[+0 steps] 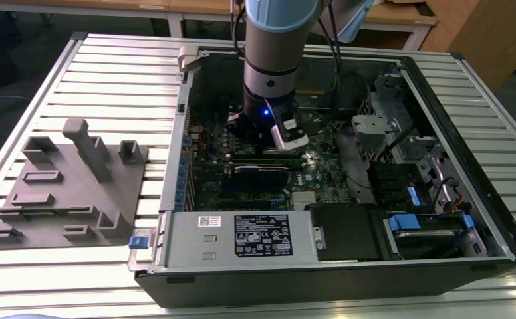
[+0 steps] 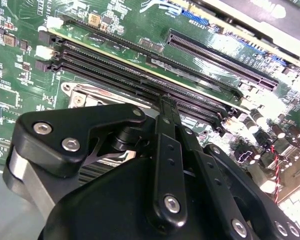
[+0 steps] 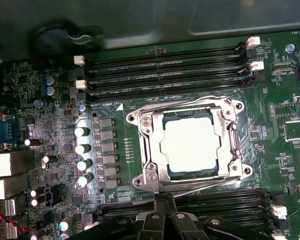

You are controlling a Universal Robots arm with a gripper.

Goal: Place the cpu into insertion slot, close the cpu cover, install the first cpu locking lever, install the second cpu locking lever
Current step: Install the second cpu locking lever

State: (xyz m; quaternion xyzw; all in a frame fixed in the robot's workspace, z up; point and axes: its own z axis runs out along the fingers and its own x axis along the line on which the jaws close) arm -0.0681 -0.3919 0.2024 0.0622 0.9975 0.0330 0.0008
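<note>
In the first wrist view the cpu (image 3: 192,140), a pale square chip, lies in the black-rimmed insertion slot (image 3: 189,114). The cpu cover (image 3: 151,145), a metal frame, is down flat around it. A thin lever (image 3: 180,103) runs along the frame's far side and another lever (image 3: 205,184) along the side nearest me. My gripper (image 3: 163,199) is shut, its black fingertips together right at the end of that nearer lever. The second wrist view has the gripper (image 2: 166,102) pointing down beside the memory slots. In the exterior view the gripper (image 1: 271,147) is low inside the open computer case.
Long black memory slots (image 3: 165,70) flank the socket on both sides. A row of capacitors (image 3: 82,150) stands beside it. The case walls (image 1: 183,133), a grey power-supply box (image 1: 240,236) and drive bays (image 1: 417,226) hem the arm in. A grey fixture (image 1: 63,186) sits on the table.
</note>
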